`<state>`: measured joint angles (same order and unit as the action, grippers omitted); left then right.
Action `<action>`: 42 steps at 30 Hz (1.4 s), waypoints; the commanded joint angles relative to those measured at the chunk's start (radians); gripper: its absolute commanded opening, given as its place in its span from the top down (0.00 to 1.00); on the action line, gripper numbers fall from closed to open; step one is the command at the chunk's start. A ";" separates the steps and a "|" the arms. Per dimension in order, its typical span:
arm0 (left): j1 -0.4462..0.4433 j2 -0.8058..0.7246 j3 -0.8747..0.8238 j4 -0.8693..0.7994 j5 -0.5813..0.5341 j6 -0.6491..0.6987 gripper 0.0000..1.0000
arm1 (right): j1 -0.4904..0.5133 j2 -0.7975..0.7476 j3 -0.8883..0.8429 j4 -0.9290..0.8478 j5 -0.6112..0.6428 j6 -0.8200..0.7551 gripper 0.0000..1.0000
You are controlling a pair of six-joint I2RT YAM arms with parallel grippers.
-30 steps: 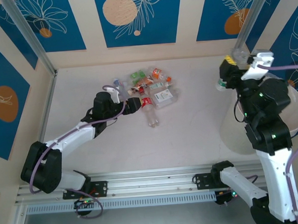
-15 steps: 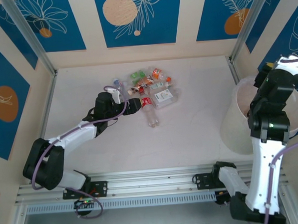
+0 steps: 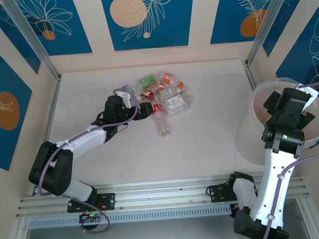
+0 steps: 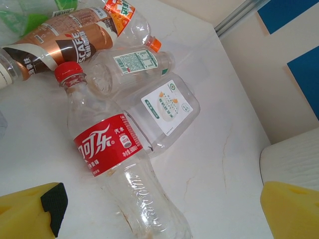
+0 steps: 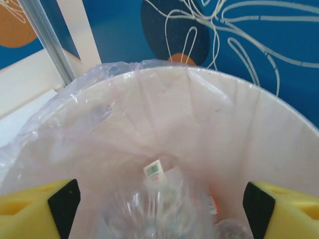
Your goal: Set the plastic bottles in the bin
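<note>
Right wrist: bin [image 5: 149,114] below right pincer [image 5: 162,209] (jaws wide).

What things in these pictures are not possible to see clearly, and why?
- Right wrist view: the number of bottles inside the bin; the lower edge cuts them off, and they blur together.
- Left wrist view: base of the red-label bottle, cut by the bottom edge; green bottle, cut by the top edge.
- Top view: labels in the pile, too small.

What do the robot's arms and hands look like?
The left arm and right arm are white tubes with chunky black joints and a lilac cable looping alongside. The left hand and right hand each have two yellow fingers with black pads.
</note>
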<state>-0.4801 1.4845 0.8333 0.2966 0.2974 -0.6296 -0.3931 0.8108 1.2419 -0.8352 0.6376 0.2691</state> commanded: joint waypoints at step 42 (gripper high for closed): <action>-0.293 0.267 0.307 -0.513 -0.470 -0.218 0.00 | 0.516 0.045 -0.094 0.336 -0.673 0.050 0.00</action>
<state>-0.7582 1.7210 1.1042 -0.1562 -0.1589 -0.8074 0.0723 0.8272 1.1648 -0.5308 -0.0891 0.3573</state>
